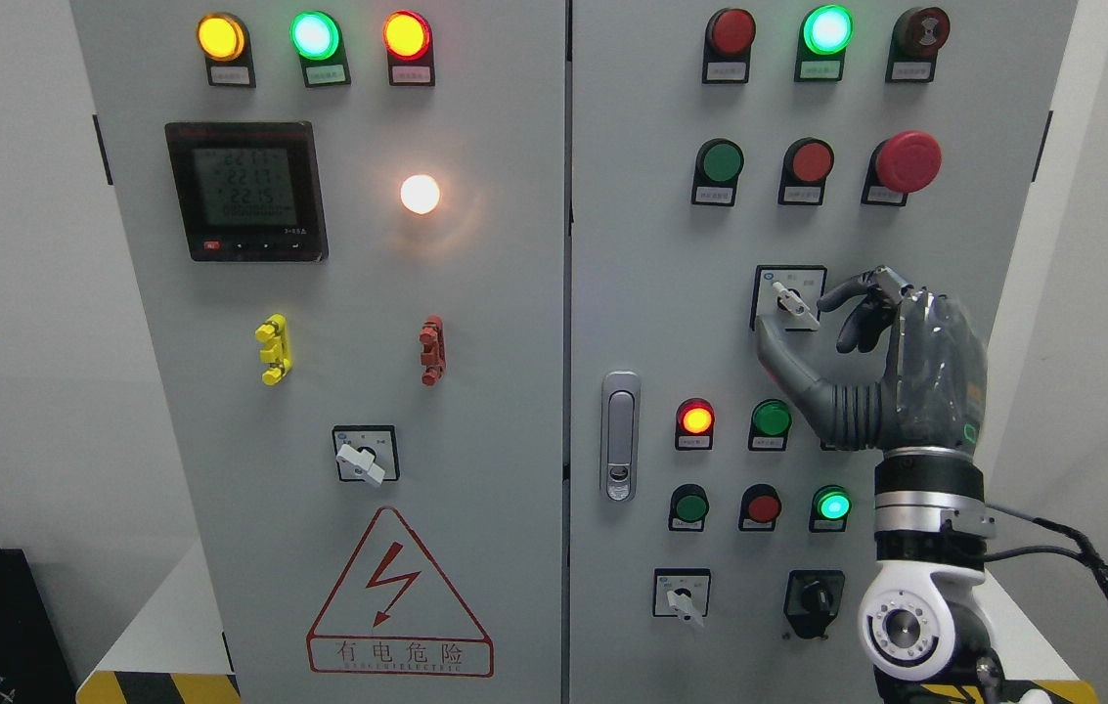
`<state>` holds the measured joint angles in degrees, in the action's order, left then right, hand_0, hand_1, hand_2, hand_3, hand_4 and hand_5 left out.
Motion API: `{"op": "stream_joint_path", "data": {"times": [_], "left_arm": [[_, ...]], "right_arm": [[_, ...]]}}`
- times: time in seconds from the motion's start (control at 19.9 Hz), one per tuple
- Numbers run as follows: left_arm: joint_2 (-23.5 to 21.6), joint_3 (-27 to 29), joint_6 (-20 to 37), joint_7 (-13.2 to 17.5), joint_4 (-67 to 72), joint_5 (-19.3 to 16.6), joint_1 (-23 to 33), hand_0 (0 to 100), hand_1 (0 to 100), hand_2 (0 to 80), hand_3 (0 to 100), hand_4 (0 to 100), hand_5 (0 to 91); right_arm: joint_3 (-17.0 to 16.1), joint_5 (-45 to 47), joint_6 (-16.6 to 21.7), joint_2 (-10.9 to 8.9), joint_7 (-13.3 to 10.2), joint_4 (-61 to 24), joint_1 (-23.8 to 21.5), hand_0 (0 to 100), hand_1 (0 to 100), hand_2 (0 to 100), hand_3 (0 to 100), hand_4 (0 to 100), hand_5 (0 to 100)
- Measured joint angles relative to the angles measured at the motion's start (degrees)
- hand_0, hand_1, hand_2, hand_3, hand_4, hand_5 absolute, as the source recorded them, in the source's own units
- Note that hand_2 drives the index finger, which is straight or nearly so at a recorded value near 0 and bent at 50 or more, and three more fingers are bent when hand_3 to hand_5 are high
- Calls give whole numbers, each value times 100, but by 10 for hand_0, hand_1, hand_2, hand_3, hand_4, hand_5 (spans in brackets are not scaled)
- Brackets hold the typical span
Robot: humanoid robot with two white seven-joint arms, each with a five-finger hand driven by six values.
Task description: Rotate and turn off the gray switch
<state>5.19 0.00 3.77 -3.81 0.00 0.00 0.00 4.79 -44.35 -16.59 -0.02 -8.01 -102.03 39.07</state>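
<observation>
The gray rotary switch (pixel 792 301) sits on the right cabinet door, its white-gray lever slanting from upper left to lower right. My right hand (pixel 813 318) is raised in front of it, thumb (pixel 783 360) just below the switch and index finger (pixel 857 289) curled at its right side. The fingertips stand around the lever, close to it; I cannot tell whether they touch it. My left hand is out of view.
Similar gray rotary switches sit at lower right (pixel 683 596) and on the left door (pixel 364 456). A black knob (pixel 814 596), indicator lamps, push buttons and a red emergency button (pixel 908 160) surround the hand. A door handle (pixel 620 436) is left of it.
</observation>
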Motion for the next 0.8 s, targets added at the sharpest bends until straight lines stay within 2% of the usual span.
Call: {"op": "stream_joint_path", "data": {"times": [0.8], "left_arm": [[0, 0, -1, 0, 0, 0, 0, 120, 389, 0, 0, 0, 0]], "right_arm": [[24, -3, -164, 1, -35, 101, 88, 77, 487, 583, 890, 889, 1000]]}}
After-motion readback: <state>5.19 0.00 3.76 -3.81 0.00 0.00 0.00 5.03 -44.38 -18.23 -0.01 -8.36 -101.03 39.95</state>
